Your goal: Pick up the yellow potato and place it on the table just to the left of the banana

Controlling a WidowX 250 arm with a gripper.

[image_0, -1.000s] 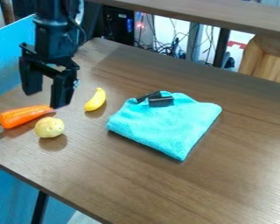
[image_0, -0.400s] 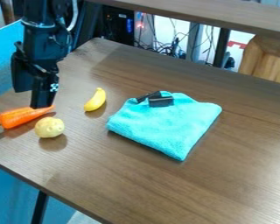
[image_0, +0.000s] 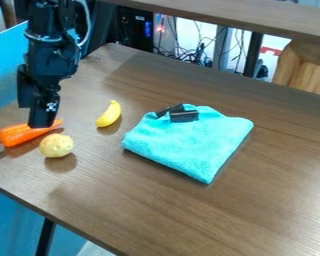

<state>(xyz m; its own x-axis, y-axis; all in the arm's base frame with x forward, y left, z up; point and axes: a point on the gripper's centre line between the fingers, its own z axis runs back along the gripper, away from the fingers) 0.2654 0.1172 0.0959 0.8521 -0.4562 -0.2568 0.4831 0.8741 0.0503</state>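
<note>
the black robot arm (image_0: 50, 50) enters from the top edge at upper left, its end effector (image_0: 32, 117) hanging nearly upright, fingertips pointing down and set apart, one lower in view than the other.

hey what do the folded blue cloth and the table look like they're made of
The cloth looks like soft, matte terry or microfiber, judging by its fuzzy surface. The table seems to be wood or wood-look laminate with a slight sheen: it shows streaky brown grain and soft reflections.
</note>
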